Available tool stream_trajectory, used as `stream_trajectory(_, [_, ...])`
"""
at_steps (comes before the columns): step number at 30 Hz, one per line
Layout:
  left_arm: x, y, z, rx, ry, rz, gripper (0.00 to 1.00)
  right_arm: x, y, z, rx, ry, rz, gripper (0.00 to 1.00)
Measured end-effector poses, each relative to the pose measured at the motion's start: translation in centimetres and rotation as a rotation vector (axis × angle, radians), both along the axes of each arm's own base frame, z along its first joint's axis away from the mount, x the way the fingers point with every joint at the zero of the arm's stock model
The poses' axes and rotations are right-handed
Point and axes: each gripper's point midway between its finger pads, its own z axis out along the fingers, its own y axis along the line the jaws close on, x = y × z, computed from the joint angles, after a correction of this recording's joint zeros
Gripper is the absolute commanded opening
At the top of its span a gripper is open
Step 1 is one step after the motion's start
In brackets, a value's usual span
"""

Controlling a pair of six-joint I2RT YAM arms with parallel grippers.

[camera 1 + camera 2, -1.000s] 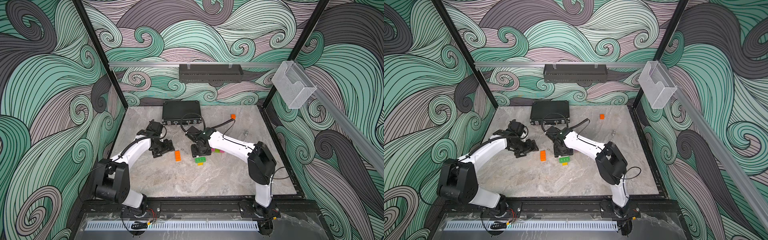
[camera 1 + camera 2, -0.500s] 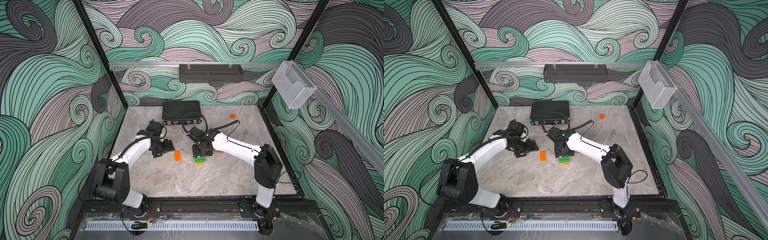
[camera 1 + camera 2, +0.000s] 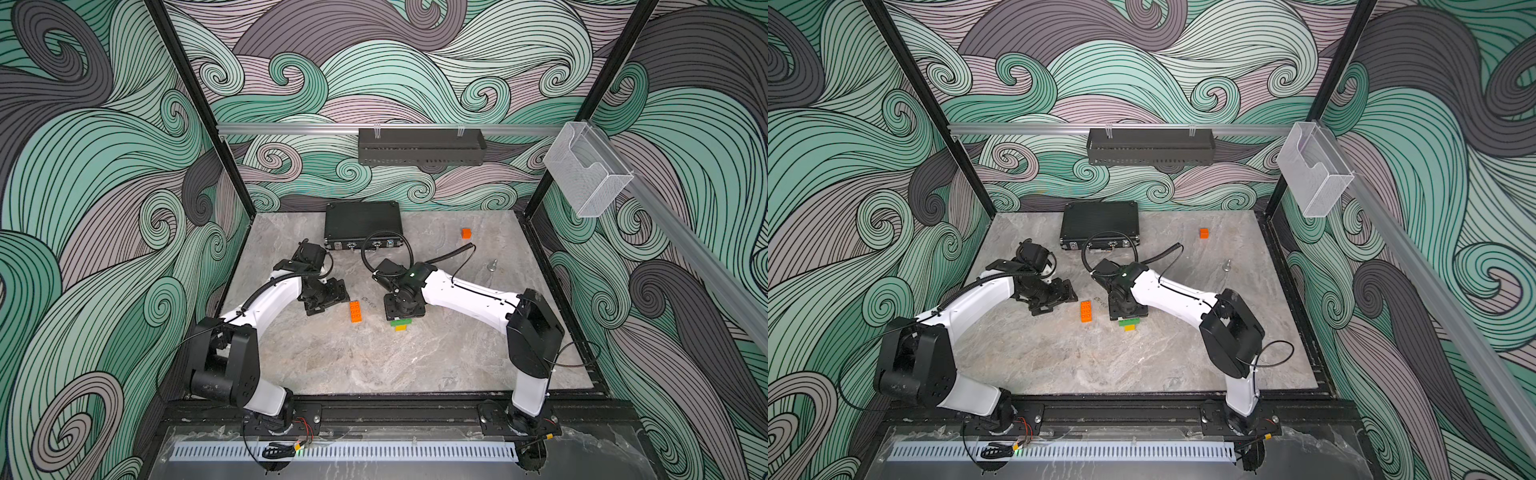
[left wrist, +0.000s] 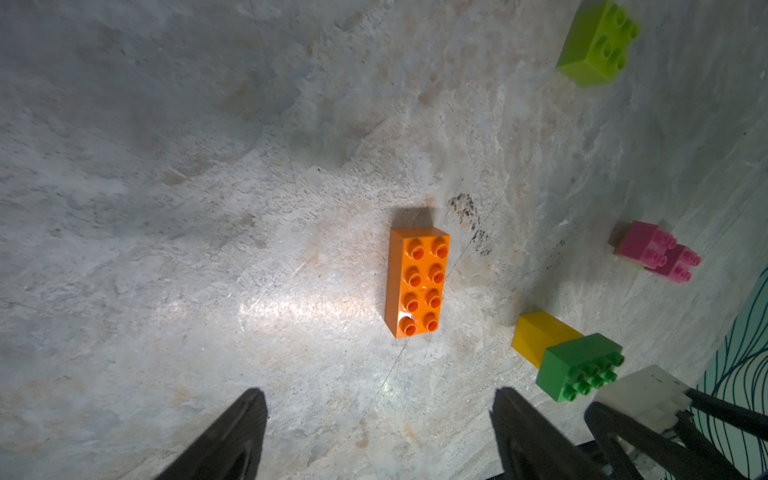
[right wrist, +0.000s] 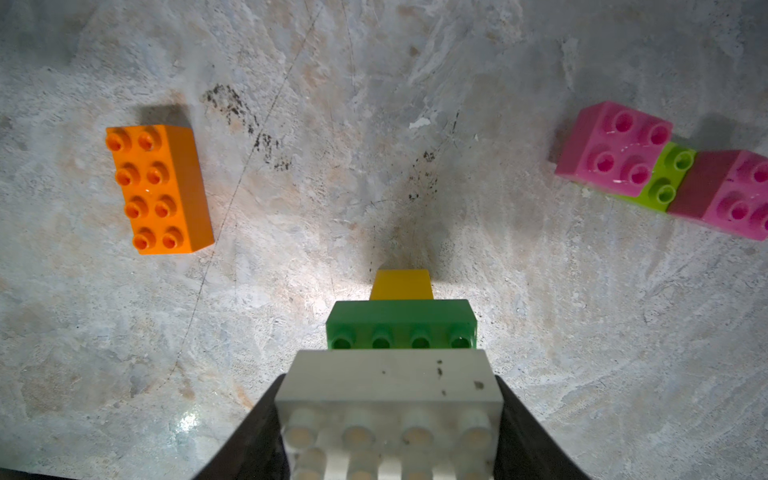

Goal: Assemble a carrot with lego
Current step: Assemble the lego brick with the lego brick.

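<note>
Gripping a white oblong studded plastic brick by its two short ends, the right gripper points down over the middle of the grey marble-patterned tabletop, its black fingers set wide against the plastic. Directly beneath that brick stands the carrot as far as it is built: a dark green oblong plastic brick seated on a small yellow plastic brick, upright on the stone. The white brick sits right at the green studs; whether it is pressed home or just clear of them cannot be told. In both top views this green-and-yellow stack shows only as a sliver at the front edge of the gripper body. The left gripper hangs low near by with its jaws spread wide and nothing between them. Just ahead of its tips an orange oblong eight-stud plastic brick lies flat, studs up, between the two arms. On the far side of the stack from the orange brick, two pink square plastic bricks sit on a lime green oblong plastic brick, one at each end, lime studs showing in the gap. A lone lime green square plastic brick rests farther off. A small orange plastic cube lies well apart toward the back right, and a black ribbed briefcase lies flat against the back wall.
</note>
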Motion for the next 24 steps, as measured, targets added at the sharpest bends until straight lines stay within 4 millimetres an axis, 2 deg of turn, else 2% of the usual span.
stream_trajectory(18, [-0.1, 0.0, -0.2, 0.001, 0.005, 0.0, 0.86, 0.0, 0.1, -0.4, 0.005, -0.004, -0.001, 0.43])
stream_trajectory(24, [-0.1, 0.0, -0.2, 0.001, 0.004, 0.0, 0.86, -0.5, -0.3, -1.2, -0.011, 0.009, 0.002, 0.43])
